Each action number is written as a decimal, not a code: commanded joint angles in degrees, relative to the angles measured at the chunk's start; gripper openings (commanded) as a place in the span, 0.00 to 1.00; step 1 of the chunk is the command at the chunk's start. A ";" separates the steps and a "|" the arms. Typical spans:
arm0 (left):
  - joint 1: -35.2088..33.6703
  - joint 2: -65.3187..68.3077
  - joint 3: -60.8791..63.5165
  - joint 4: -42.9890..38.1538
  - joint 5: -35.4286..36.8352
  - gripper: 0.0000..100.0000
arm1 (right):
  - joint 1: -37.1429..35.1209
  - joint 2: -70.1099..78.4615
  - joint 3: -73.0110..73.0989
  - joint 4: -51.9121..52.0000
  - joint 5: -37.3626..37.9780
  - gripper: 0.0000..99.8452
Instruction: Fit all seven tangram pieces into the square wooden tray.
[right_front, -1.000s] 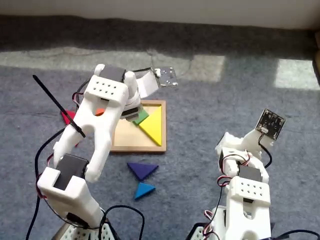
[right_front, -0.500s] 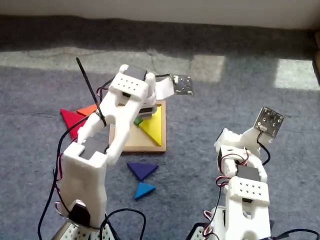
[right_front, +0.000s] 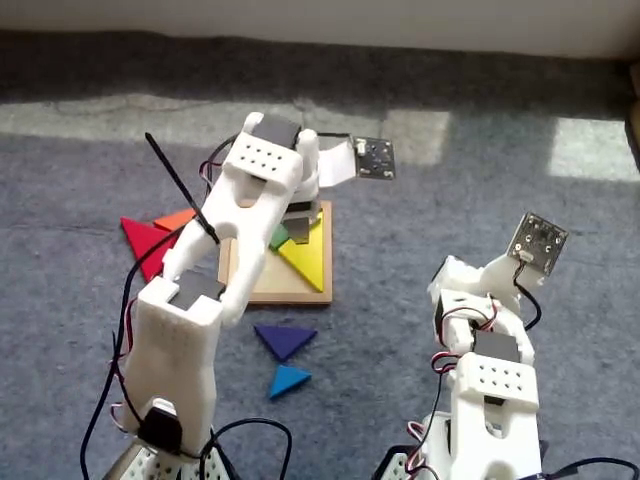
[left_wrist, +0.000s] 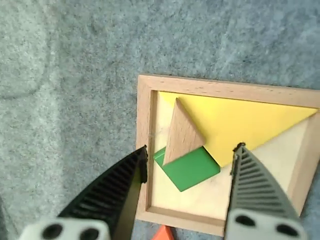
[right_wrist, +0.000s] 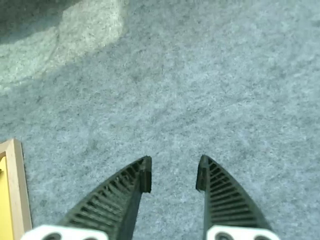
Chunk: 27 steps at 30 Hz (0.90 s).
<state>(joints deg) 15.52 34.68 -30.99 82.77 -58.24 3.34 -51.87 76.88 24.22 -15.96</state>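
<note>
**Left gripper open above the tray, three pieces inside**

The square wooden tray (right_front: 300, 293) lies on the grey felt-like surface (right_front: 450, 190), with the left arm stretched over it. The left gripper (left_wrist: 191, 148) hangs above the tray with its jaws spread wide and nothing between them.

Inside the tray, the large yellow triangle (left_wrist: 245, 120) lies along one rim. A green square (left_wrist: 190, 169) sits beside it, turned at an angle. A tan wooden triangle (left_wrist: 182, 135) lies between them, touching both. I cannot tell whether it lies flat or is propped up.

Outside the tray, a red triangle (right_front: 143, 243) and an orange piece (right_front: 178, 218) lie together on the far side of the left arm. A dark blue triangle (right_front: 285, 340) lies on the surface near the tray, with a light blue triangle (right_front: 288, 380) just beside it.

The right gripper (right_wrist: 174, 160) is well apart from the pieces. Its jaws are parted over bare grey surface and hold nothing.
</note>
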 joint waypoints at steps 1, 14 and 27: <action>-2.51 -0.40 -2.86 -0.18 -0.18 0.24 | -0.57 -0.75 -0.22 -1.10 0.62 0.16; -4.97 5.93 -1.98 -9.14 10.73 0.24 | -0.66 -0.75 -0.22 -1.10 0.62 0.16; -4.88 -0.22 -1.89 -3.87 10.73 0.23 | -0.66 -0.75 -0.22 -1.10 0.70 0.16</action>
<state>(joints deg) 10.95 39.16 -31.34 76.26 -47.96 3.34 -51.87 76.88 24.22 -15.96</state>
